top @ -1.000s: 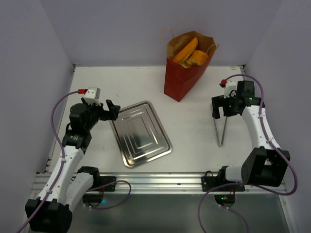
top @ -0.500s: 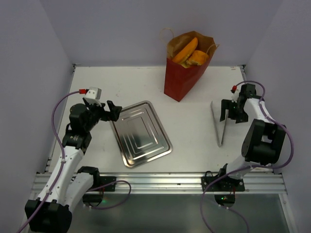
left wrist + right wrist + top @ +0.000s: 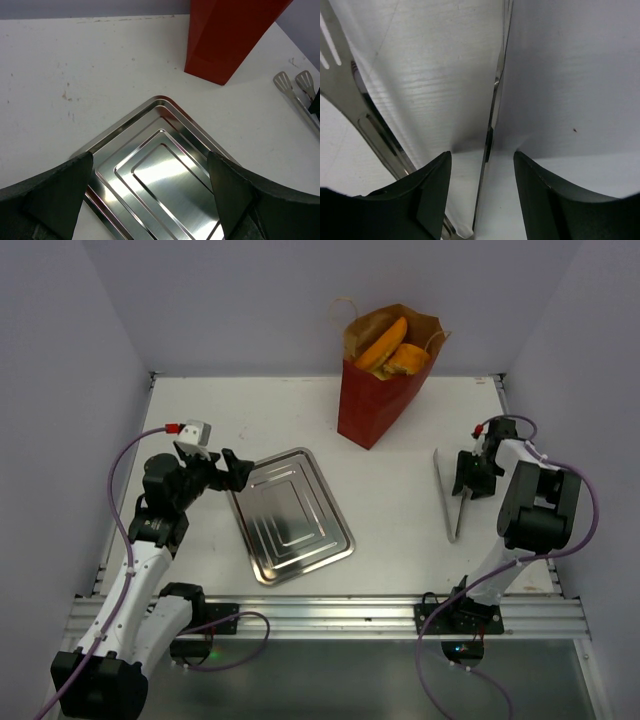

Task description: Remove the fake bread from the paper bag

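Observation:
The dark red paper bag [image 3: 370,405] stands upright at the back of the table. Golden-orange fake bread [image 3: 388,345] pokes out of its open top. The left wrist view shows only the bag's lower wall [image 3: 230,35]. My left gripper [image 3: 235,470] is open and empty at the left corner of the silver tray [image 3: 292,515], far from the bag. In its own view, the tray [image 3: 165,185] lies between the left gripper's fingers [image 3: 50,195]. My right gripper [image 3: 468,475] is open, low at the right, beside metal tongs [image 3: 452,502].
In the right wrist view, a thin metal edge [image 3: 492,115] runs between the open fingers [image 3: 420,195], and the tongs' slotted arm [image 3: 350,100] lies to the left. The tongs' heads also show in the left wrist view [image 3: 292,82]. Walls close in the back and both sides.
The right arm has folded back and its gripper has shifted right and lower beside the tongs. The tongs have not moved. The left arm has barely moved.

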